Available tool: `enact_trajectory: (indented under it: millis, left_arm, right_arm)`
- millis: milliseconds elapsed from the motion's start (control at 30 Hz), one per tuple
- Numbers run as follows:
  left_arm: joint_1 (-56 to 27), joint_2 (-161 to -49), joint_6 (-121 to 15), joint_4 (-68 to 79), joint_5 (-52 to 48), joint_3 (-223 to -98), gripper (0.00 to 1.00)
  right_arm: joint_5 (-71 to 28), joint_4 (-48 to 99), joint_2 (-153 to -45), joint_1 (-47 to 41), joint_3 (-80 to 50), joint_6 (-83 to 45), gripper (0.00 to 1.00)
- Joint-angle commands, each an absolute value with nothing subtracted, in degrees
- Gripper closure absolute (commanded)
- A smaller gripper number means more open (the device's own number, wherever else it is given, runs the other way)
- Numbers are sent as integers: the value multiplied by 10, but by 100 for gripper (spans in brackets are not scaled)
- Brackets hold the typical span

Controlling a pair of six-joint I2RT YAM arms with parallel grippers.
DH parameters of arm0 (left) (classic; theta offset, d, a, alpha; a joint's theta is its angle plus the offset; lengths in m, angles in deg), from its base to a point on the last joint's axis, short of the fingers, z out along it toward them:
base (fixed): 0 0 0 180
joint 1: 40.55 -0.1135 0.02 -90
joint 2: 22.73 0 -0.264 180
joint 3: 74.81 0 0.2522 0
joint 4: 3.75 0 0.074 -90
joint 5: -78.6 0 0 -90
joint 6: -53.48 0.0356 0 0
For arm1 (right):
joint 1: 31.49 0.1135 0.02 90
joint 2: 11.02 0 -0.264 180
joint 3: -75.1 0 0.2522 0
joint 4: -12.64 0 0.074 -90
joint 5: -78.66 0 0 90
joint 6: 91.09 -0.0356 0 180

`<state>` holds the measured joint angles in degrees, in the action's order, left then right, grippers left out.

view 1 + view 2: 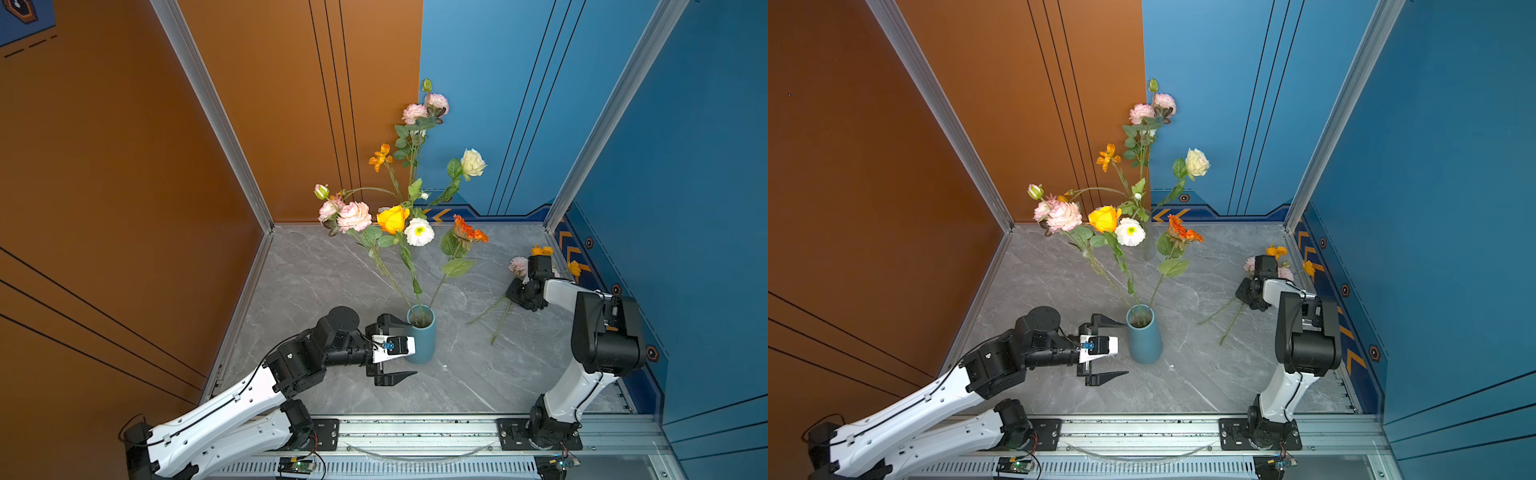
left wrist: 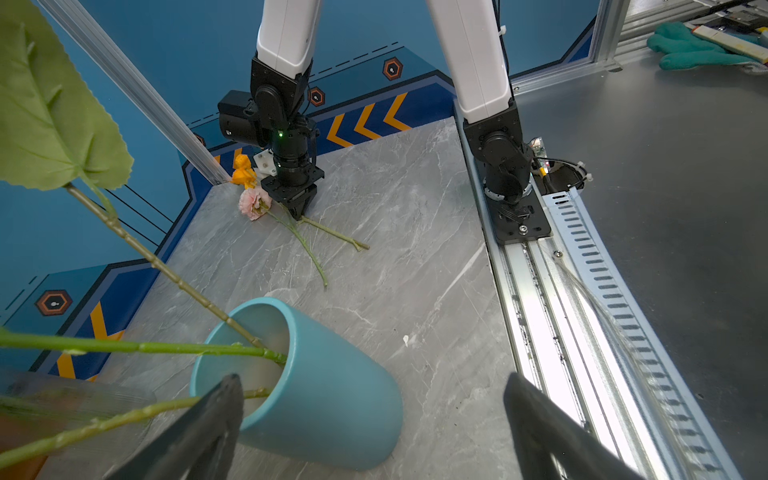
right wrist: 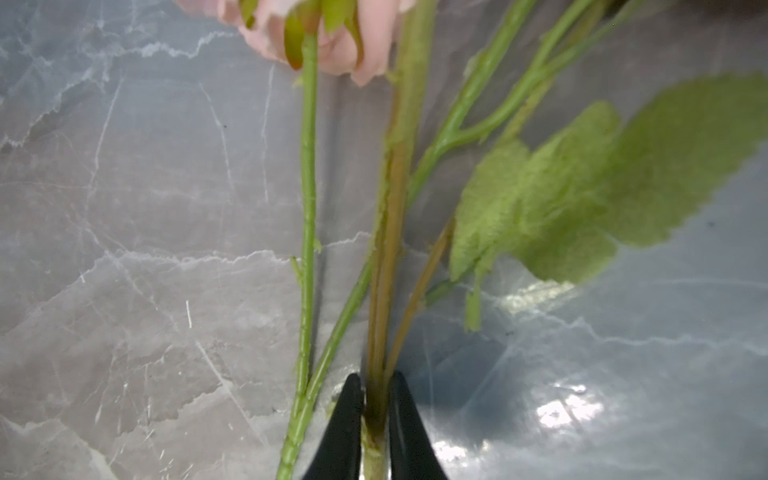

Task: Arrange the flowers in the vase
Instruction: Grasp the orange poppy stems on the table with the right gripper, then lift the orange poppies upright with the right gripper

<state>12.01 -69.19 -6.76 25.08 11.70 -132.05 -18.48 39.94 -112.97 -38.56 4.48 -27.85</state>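
right gripper clenched on a loose stem, far right, likely to lift it; left gripper splayed beside the vase, idle.

Left arm: white shells, black joint housings, thin black cable clipped along the shell. Left hand: black tapered fingers, white block, blue tag. Right arm: same finish; black base plate with visible screws.

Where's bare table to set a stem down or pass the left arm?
Open marble between the vase and the loose stems, and along the front rail. Crowded: right claw gripping those stems; left claw open beside the vase; blooms overhang behind it.
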Motion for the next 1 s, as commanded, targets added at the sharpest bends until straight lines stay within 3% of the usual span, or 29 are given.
enact_trajectory:
  millis: [0, 67, 700, 967]
  left_arm:
    - [120, -685, -61, 260, 114, -1315, 2]
    - [120, -686, -60, 260, 114, -1314, 2]
    - [119, -679, -58, 263, 113, -1316, 2]
    - [117, -669, -53, 269, 106, -1318, 2]
  right_arm:
    - [-177, 431, -1106, -380, 65, -268, 94]
    - [-178, 418, -1082, -377, 78, -268, 100]
    - [-112, 444, -723, -340, 57, -255, 100]
    - [-180, 333, -604, -314, 85, -279, 100]
